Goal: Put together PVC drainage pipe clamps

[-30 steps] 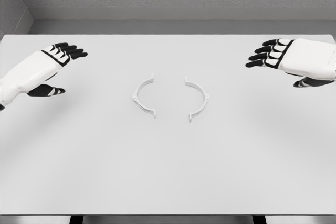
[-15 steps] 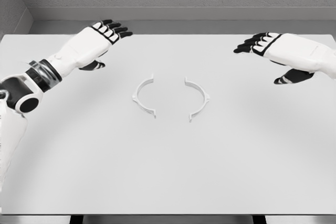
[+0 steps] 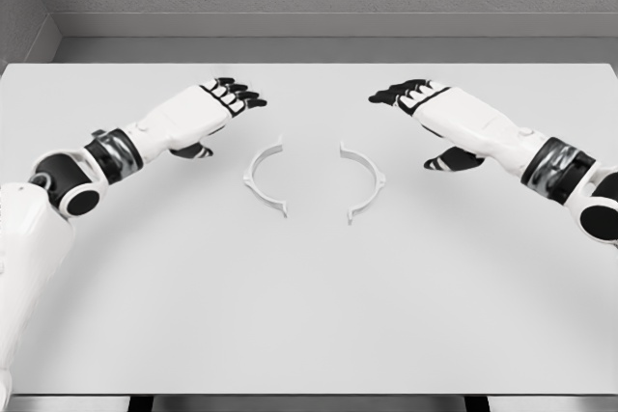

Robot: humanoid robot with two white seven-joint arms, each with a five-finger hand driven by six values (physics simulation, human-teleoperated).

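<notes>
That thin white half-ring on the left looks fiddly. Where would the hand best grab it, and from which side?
Probably at the middle of its curve, on the outer left side. The left half-ring lies flat on the table, bulging toward the left hand, with a small tab there to pinch. Its open ends face the right half-ring, so coming from outside leaves them free for joining.

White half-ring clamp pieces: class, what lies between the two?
Only bare white table separates left piece from right piece, per head view.
</notes>
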